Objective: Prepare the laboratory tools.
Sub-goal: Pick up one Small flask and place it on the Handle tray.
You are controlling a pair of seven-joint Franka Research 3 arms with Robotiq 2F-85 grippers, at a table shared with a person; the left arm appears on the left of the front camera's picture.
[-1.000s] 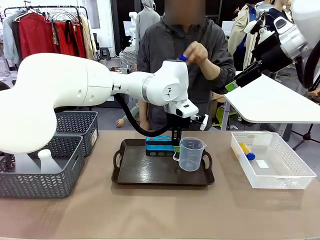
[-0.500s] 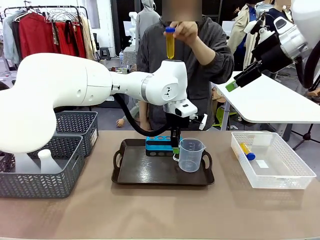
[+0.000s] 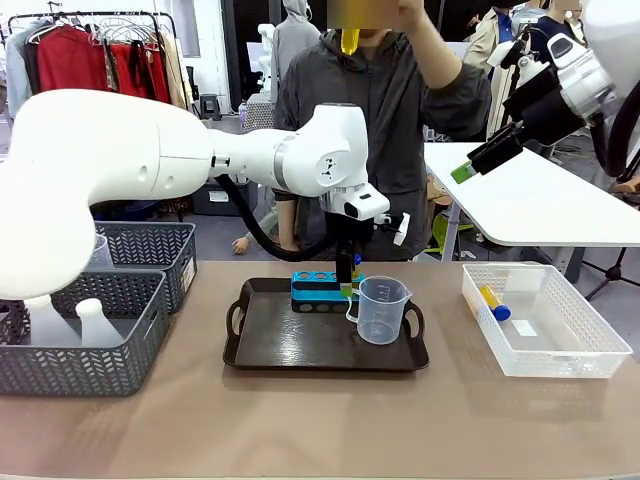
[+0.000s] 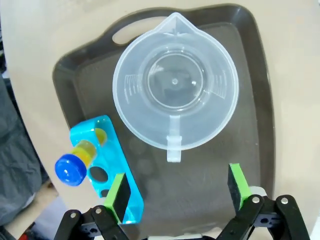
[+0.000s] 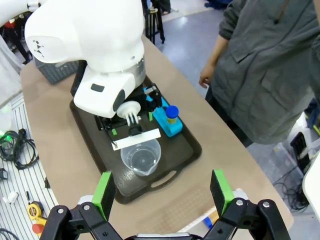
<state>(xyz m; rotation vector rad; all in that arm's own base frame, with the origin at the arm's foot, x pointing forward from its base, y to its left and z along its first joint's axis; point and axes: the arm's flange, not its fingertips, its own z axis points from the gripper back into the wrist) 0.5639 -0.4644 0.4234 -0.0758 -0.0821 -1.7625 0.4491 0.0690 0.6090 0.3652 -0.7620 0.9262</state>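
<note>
The clear handled beaker [image 3: 383, 308] stands on the dark tray [image 3: 300, 350], right of the blue tube rack [image 3: 318, 290]. My left gripper [image 3: 347, 287] hangs open just above the beaker's handle, not touching it. In the left wrist view, the beaker [image 4: 175, 95] lies ahead of the open gripper [image 4: 177, 190], and the rack [image 4: 107, 165] holds one blue-capped yellow tube [image 4: 75, 167]. The person holds another yellow tube [image 3: 350, 40] up high. A further tube [image 3: 493, 303] lies in the clear crate [image 3: 575, 355]. My right gripper [image 3: 465, 170] is raised at the right, open and empty. A white flask [image 3: 98, 325] sits in a grey basket.
Two grey mesh baskets [image 3: 150, 300] stand at the table's left edge. A white side table [image 3: 540, 200] is behind the crate. In the right wrist view, the left arm's wrist [image 5: 107, 95] hovers over the tray [image 5: 185, 150], with the person [image 5: 270, 65] beyond.
My left arm has lifted a little off the beaker's handle. The person's hand has raised the yellow tube from chest height to head height.
</note>
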